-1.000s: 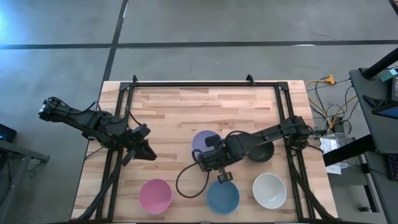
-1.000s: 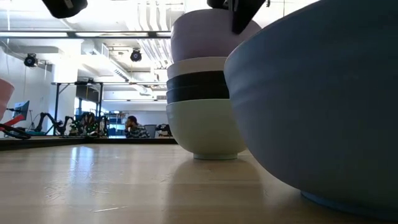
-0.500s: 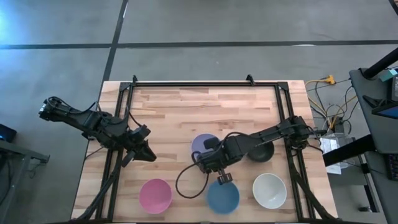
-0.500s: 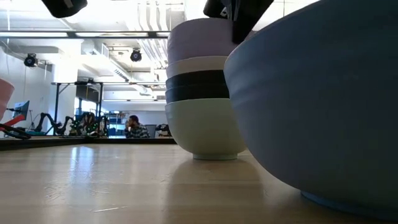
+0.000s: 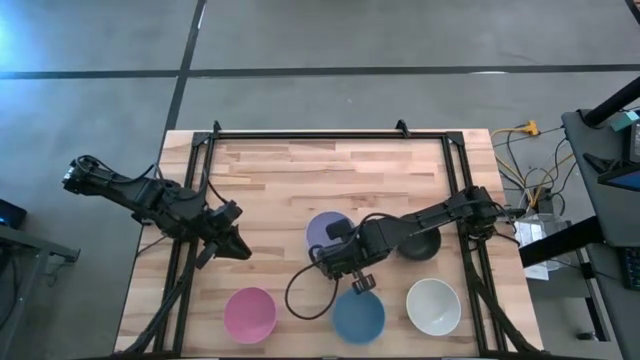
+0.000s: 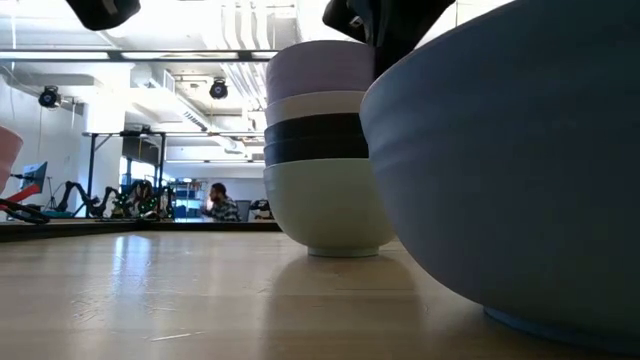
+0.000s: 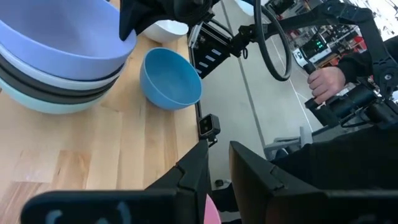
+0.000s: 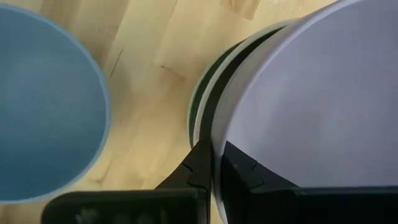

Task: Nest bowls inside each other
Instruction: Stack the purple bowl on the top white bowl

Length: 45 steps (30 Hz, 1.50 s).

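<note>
A stack of bowls (image 6: pixel 322 150) stands mid-table on its mint bottom bowl, with black and white bowls above and a lavender bowl (image 5: pixel 326 230) on top. My right gripper (image 5: pixel 336 256) is shut on the lavender bowl at the stack's near side. A blue bowl (image 5: pixel 357 315), a pink bowl (image 5: pixel 249 314) and a white bowl (image 5: pixel 433 306) rest upright near the front edge. A black bowl (image 5: pixel 419 245) lies partly under my right arm. My left gripper (image 5: pixel 240 250) hovers at the table's left, narrowly open and holding nothing. My right gripper pinches the lavender bowl's rim (image 8: pixel 215 138) on its near side, one finger (image 8: pixel 241 169) inside the bowl and the other outside. The fingers come steeply from above, pointing down. The bowl sits upright, nested in the white bowl (image 6: pixel 318 106) of the stack.
Black frame rails (image 5: pixel 330 134) run along the table's far, left and right edges. Bare wood lies between the stack and the far rail. A person's hand (image 7: pixel 324 79) shows beyond the table's front edge, with cables and equipment beyond the right side.
My right gripper has sunk a little, still shut on the lavender bowl. The bowl has gone down from above the stack and settled deeper into the white bowl, so less of it stands out than before.
</note>
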Each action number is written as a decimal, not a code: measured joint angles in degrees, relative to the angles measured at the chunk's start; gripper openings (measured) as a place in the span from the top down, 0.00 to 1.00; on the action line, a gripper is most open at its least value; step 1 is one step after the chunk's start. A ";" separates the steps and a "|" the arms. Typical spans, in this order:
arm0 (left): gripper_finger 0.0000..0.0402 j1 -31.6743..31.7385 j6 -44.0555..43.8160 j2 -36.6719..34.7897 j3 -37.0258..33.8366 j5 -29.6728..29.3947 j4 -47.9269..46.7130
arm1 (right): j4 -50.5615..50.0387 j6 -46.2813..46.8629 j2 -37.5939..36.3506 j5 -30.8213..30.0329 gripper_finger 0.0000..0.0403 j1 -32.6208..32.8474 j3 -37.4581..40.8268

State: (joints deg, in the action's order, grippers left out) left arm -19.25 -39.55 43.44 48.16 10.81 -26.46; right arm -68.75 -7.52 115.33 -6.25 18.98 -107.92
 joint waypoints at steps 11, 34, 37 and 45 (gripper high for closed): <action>0.88 -0.02 -0.55 -0.05 -1.52 0.02 0.11 | -2.19 -4.23 0.00 0.07 0.97 0.02 0.09; 0.88 -0.04 -0.57 -0.07 -1.74 0.76 0.33 | -1.43 -2.62 0.00 1.19 0.97 0.00 2.30; 0.88 -0.04 -0.57 -0.07 -1.76 0.96 0.31 | -1.04 0.43 0.00 2.45 0.97 -0.02 2.27; 0.88 -0.04 -0.57 -0.02 -1.76 1.65 0.29 | -1.46 3.09 -0.02 3.02 0.96 -0.02 1.41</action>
State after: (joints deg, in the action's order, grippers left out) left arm -19.29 -40.12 43.42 46.39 12.46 -26.17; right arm -70.21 -4.43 115.31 -3.23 18.96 -106.52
